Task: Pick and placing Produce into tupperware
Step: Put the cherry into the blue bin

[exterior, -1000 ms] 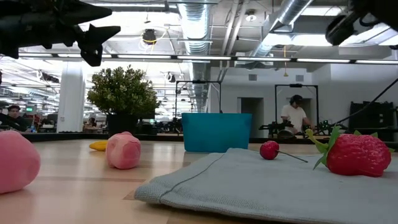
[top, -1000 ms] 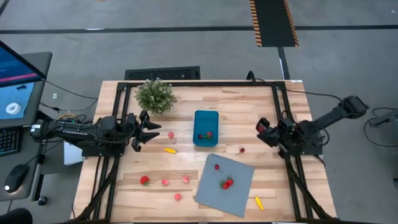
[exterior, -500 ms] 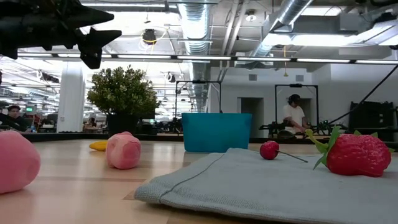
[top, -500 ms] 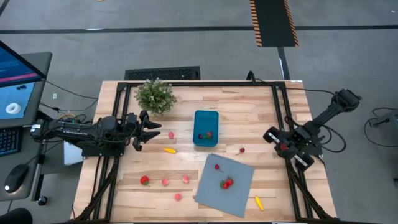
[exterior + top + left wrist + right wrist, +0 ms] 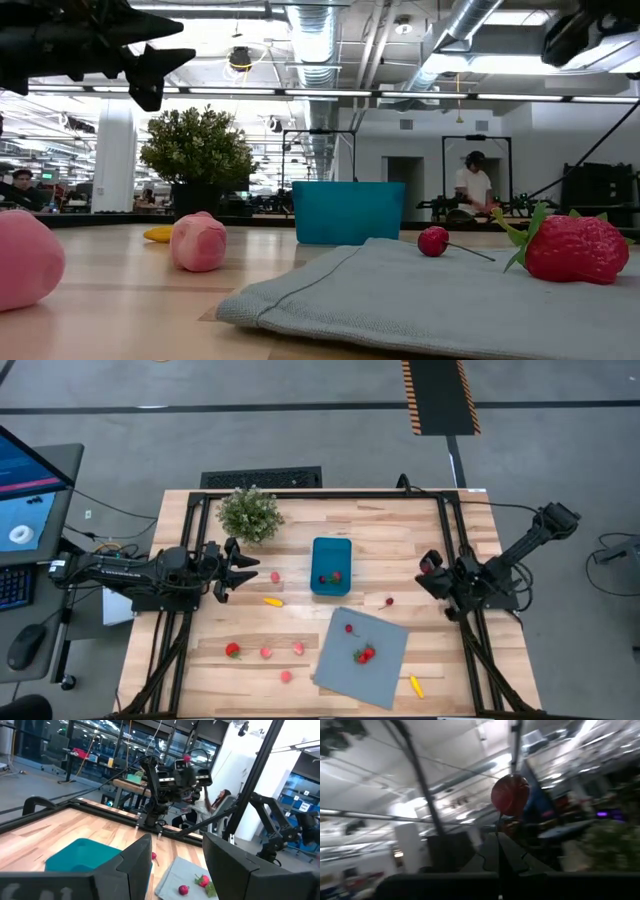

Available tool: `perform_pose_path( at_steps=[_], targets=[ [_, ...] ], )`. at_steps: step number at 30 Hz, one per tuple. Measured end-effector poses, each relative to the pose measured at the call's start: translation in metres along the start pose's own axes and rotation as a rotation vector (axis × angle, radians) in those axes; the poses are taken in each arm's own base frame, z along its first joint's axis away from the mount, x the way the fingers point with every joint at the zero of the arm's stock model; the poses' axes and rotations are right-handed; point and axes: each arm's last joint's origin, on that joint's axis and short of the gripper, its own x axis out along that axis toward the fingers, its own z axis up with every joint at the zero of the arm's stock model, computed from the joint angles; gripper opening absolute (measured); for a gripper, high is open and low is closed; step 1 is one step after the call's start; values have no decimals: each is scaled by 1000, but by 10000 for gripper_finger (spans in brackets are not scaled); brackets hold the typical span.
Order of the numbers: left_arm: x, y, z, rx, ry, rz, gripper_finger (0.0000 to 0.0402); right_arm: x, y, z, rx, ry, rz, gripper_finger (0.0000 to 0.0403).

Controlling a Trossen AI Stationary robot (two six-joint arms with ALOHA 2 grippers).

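**Right arm brought back toward the tupperware with a red piece held; left arm unmoved**

To the left of the tupperware, the left gripper is found exactly where it was a second ago. It hangs above the table with its fingers spread and nothing between them. A pink piece and a yellow-orange piece lie between it and the tupperware, untouched. More produce is left scattered on the near-left side of the tupperware.

Inside the tupperware, a few red pieces are already gathered at its near end. No change is seen there.

To the near right of the tupperware, a grey-blue sheet is spread, with strawberry-like pieces resting on it. A stemmed cherry lies just beyond the sheet's far corner.

The change is on the right. Half a second ago the right gripper had been swung away from the tupperware. It has now been carried back toward it, though it is kept well to the right of the rim. Its fingers are clenched, and in the right wrist view a small red round piece is seen pinched by its stem.

From this it may be judged that a carry is under way. The piece has been lifted but not yet delivered, and a further reach over the tupperware would be needed before release.
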Motion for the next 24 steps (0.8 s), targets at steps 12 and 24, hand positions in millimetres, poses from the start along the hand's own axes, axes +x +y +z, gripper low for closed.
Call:
perform_pose_path(
  at_steps=[12,24],
  targets=[
    [0,2,-3,-1,22,43,167,32,6,5,-272,247,-513,11],
    [0,2,-4,6,30,48,167,74,-15,22,-343,576,-727,11]
  ],
)
